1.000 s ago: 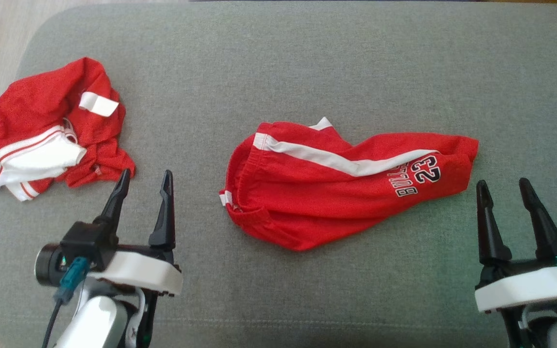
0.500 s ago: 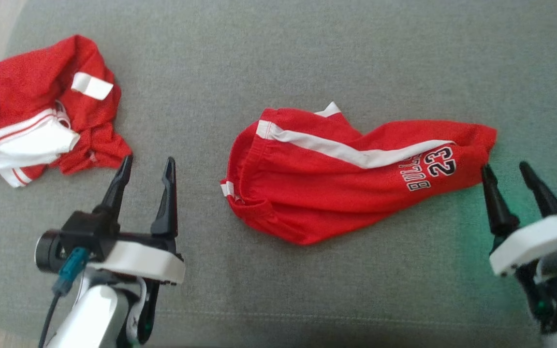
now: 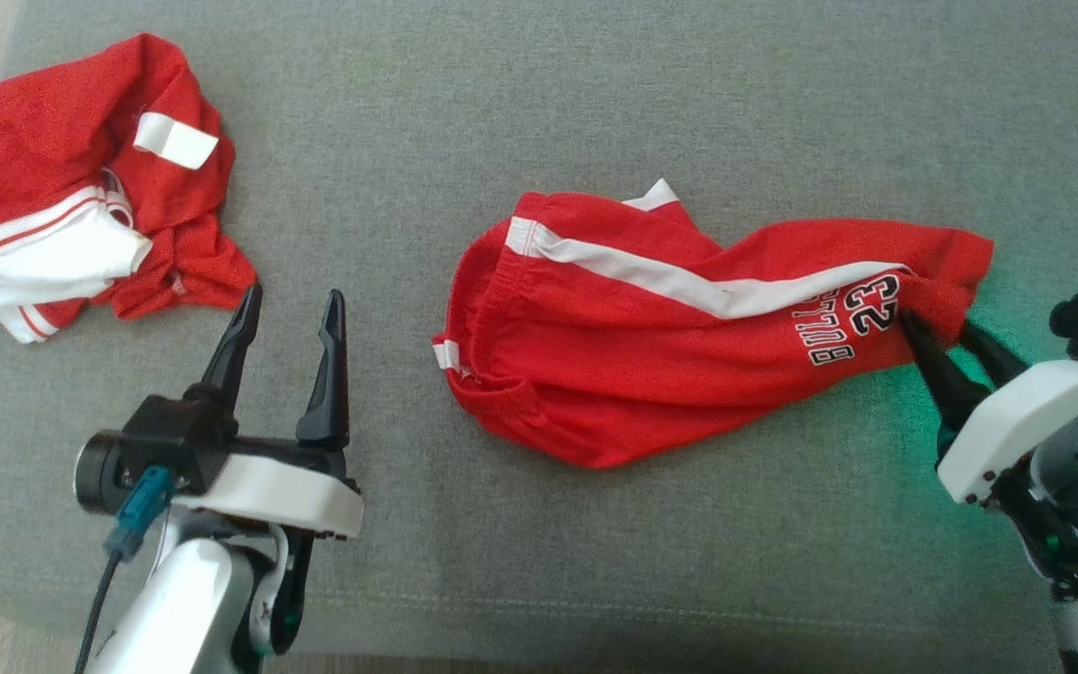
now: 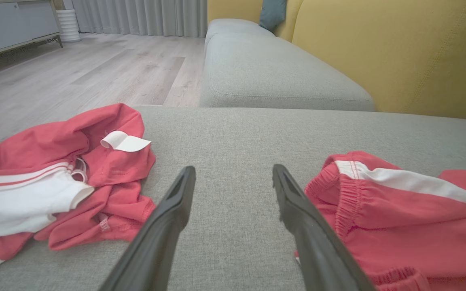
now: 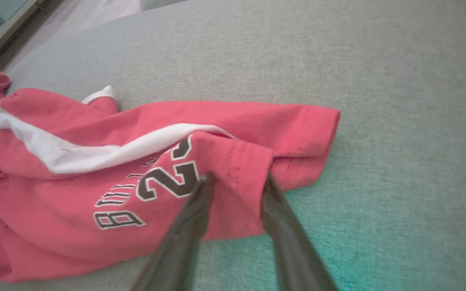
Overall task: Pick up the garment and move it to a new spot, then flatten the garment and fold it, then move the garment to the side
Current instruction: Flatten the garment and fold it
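Red shorts [image 3: 651, 365] with a white side stripe and a printed "23" lie rumpled near the middle of the grey sofa seat [image 3: 539, 94] — already picked up and set down here, by the look of it, so the flattening seems to be under way. The right tool [image 5: 237, 178] has its two dark fingers set either side of the hem corner at the leg end, with a fold of cloth between them; whether they have clamped on it or merely bracket it I cannot tell. The left tool [image 3: 294, 295] hangs spread wide and empty over bare upholstery, between the waistband and a second crumpled red-and-white garment [image 3: 80, 206] at the seat's left end (this one looks to be no part of the present pick). The carry to a new spot is done, I judge; left to do are the rest of the flattening, the fold, the shift aside. The seat is a woven grey fabric, soft and likely to drag on the cloth — beyond it stand a yellow backrest [image 4: 399, 52] and another grey seat [image 4: 265, 76], then pale wood floor [image 4: 95, 68] and grey curtains [image 4: 136, 16].
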You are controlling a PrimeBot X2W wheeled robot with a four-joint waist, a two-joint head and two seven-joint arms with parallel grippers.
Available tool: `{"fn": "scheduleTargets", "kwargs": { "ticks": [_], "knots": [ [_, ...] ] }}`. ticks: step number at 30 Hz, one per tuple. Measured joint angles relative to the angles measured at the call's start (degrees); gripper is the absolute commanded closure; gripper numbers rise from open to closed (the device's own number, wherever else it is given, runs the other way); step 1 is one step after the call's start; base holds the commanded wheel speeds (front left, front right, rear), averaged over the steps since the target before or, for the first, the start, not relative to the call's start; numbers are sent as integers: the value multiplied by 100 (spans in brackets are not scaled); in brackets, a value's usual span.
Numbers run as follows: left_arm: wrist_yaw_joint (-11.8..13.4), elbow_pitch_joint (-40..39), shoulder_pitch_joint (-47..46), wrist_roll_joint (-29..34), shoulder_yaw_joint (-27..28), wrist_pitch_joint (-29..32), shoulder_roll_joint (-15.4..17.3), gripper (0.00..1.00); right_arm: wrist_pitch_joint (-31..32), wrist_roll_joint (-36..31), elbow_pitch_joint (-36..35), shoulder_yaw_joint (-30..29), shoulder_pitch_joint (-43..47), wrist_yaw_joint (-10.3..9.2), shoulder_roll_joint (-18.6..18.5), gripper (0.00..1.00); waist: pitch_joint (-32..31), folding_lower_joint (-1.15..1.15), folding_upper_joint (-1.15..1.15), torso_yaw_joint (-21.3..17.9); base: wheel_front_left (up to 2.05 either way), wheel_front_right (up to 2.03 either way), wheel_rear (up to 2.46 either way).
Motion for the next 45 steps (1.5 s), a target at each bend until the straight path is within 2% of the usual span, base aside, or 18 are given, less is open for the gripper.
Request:
{"fn": "scheduleTargets", "kwargs": {
  "ticks": [6, 14, 19, 20, 21, 22, 23, 36, 41, 45],
  "knots": [
    [-8, 46, -22, 0, 11, -1, -32, 0, -268, 120, -393, 98, 168, 0, -115, 100, -48, 0, 0, -17, 0, 0, 0],
    [-4, 70, -12, 1, 109, -8, -45, 0, -209, -242, -1066, 187, 1575, 0, -82, 100, -224, -1, 0, -81, 0, 0, 0],
    [-1, 67, 4, 2, 111, -8, -59, 0, -158, -476, -1168, 305, 1812, 0, -97, 100, -274, -1, 0, -129, 0, 0, 0],
    [-1, 67, 9, 2, 111, -8, -59, 0, -129, -543, -1174, 326, 1813, 0, -104, 84, -280, -1, 0, -136, 0, 0, 0],
    [-1, 67, 14, 2, 112, -8, -58, 0, -125, -620, -1177, 352, 1814, 0, -110, 33, -284, -1, 0, -144, 0, 0, 0],
    [-1, 67, 18, 2, 113, -8, -56, 0, -125, -689, -1182, 367, 1814, 0, -107, 33, -288, -1, 0, -154, 0, 0, 0],
    [-1, 67, 18, 2, 114, -8, -55, 0, -127, -735, -1183, 378, 1817, 0, -94, 0, -295, -1, 0, -161, 0, 0, 0],
    [64, 85, 284, 1, 112, 23, -9, 0, -1597, -1274, -1882, -275, 2001, 0, 704, 0, -735, -1, 0, -160, 0, 0, 0],
    [111, 14, 357, 1, 104, 104, 27, 0, -1985, -1373, -1788, -388, 1796, 0, 975, 0, -923, -1, 0, -130, 0, 0, 0],
    [137, -43, 446, 1, 91, 152, 88, 0, -2132, -1426, -1675, -450, 1727, 0, 1035, 0, -994, -1, 0, -110, 0, 0, 0]
  ]
}}
